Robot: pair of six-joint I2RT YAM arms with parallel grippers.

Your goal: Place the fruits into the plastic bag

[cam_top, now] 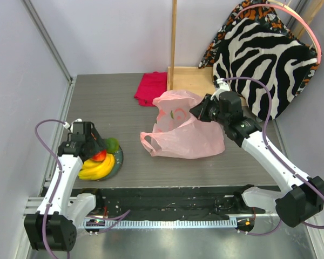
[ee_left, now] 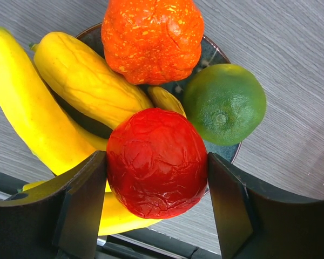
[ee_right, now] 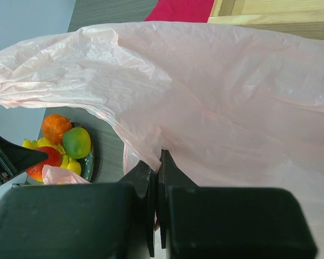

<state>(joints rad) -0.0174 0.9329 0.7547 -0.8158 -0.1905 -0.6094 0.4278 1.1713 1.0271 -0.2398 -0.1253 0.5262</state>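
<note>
While right claw (ee_right: 155,178) pinches bag (ee_right: 216,108), left claw (ee_left: 156,178) straddles red fruit (ee_left: 156,162).

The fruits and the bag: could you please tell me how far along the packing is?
Nothing is bagged yet: the bananas, orange fruit, green fruit and red fruit all sit on the plate. In hand: the right gripper is shut on the pink bag, while the left gripper straddles the red fruit. All four fruits remain to move.
</note>
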